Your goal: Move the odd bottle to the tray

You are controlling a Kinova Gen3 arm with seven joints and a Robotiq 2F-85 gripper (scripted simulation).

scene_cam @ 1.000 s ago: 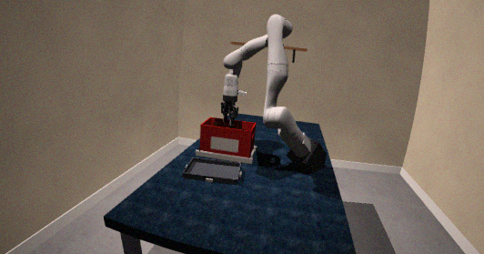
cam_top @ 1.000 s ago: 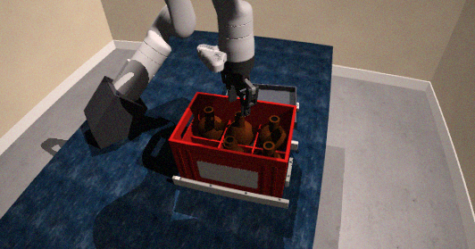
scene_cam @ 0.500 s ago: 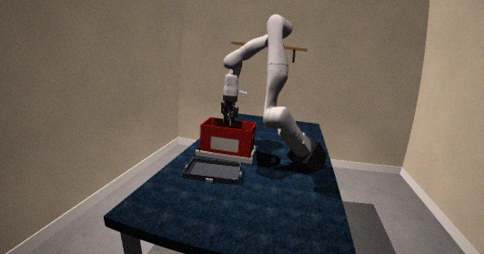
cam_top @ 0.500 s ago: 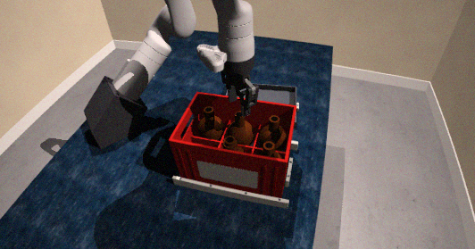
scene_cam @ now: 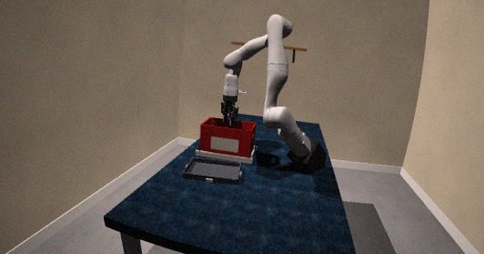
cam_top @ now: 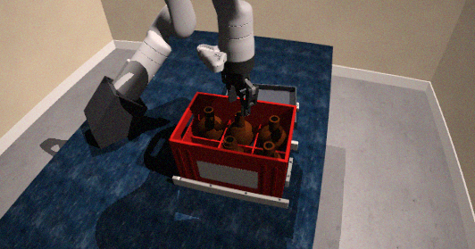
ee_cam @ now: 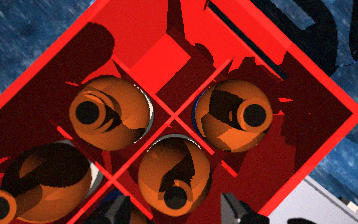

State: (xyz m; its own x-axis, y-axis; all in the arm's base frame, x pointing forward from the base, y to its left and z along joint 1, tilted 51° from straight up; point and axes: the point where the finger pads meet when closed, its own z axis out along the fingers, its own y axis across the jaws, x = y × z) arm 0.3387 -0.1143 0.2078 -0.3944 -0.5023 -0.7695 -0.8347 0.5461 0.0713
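A red crate [cam_top: 232,169] [scene_cam: 227,142] [ee_cam: 315,72] holds five brown bottles, all upright in their cells. In the top view they stand at the back left [cam_top: 208,120], back middle [cam_top: 241,132], back right [cam_top: 273,129], front middle [cam_top: 230,143] and front right [cam_top: 269,148]. My gripper [cam_top: 243,108] [scene_cam: 229,116] [ee_cam: 180,211] is open, low over the crate. Its fingers stand on either side of the back-middle bottle's neck [ee_cam: 175,197] without closing on it. The wrist view shows four more bottles [ee_cam: 110,112] [ee_cam: 235,115] [ee_cam: 35,185]. The dark grey tray [cam_top: 277,93] [scene_cam: 211,169] [ee_cam: 305,205] lies empty beside the crate.
The crate rests on a pale base with rails [cam_top: 229,191]. The arm's dark base [cam_top: 107,111] [scene_cam: 309,156] stands on the blue table top [cam_top: 89,191] on the side of the crate away from the tray. The table edge [cam_top: 328,160] runs close to the crate.
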